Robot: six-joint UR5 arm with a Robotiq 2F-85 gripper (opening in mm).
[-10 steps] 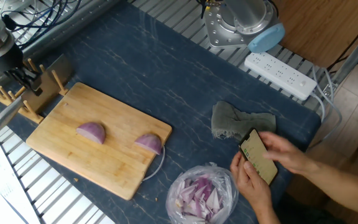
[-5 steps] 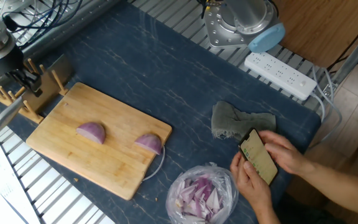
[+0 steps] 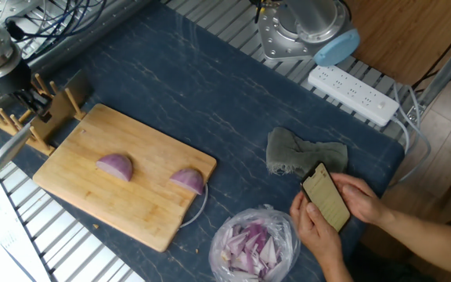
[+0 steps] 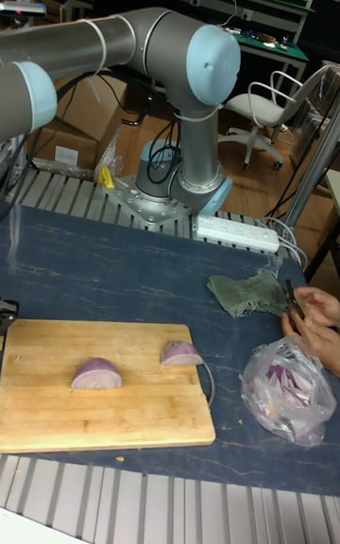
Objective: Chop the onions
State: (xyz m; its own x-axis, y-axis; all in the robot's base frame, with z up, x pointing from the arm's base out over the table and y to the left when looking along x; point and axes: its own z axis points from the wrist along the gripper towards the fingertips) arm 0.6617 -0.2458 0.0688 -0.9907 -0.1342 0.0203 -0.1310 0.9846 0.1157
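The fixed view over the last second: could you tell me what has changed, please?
Very little. The gripper at the knife rack closed a little, and the knife blade below it shifted slightly. The person's hands adjusted the phone a little. Both onion halves, the cutting board and the bag of chopped onion stayed put.

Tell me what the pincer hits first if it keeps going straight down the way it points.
Most likely the knife resting in the wooden rack directly beneath the pincer, at the cutting board's far end. Depth is unclear, so it may already be touching the handle.
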